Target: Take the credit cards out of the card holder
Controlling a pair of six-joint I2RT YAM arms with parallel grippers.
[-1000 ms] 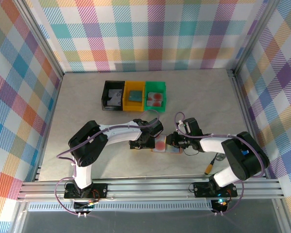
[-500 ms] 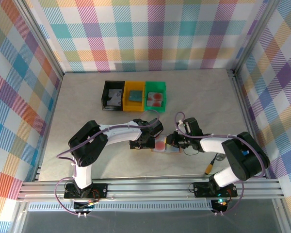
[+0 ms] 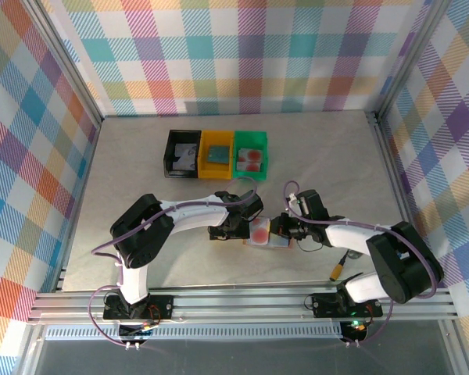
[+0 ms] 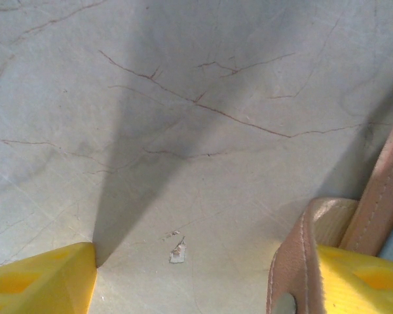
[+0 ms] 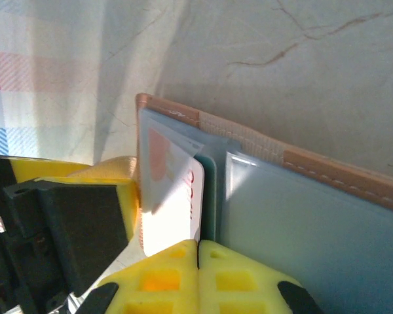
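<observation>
Marble-look table (image 3: pixel 141 172), plaid walls (image 3: pixel 258 55); holder (image 3: pixel 270 237) lies open toward the table's near edge, about mid-width, between both grippers. The left gripper (image 4: pixel 203 281) is spread, one finger on the holder's leather rim. The right gripper (image 5: pixel 198 261) is pressed together, seemingly pinching the pale red-spotted card (image 5: pixel 173 209) that is partly in its pocket.

Overhead camera, above and behind both arms, looks down on the whole table (image 3: pixel 141 172). Each wrist camera peers past its own yellow fingertips (image 4: pixel 46 281) at very close range. All three views share the card holder (image 3: pixel 267 234), between left gripper (image 3: pixel 238 228) and right gripper (image 3: pixel 285 229).
</observation>
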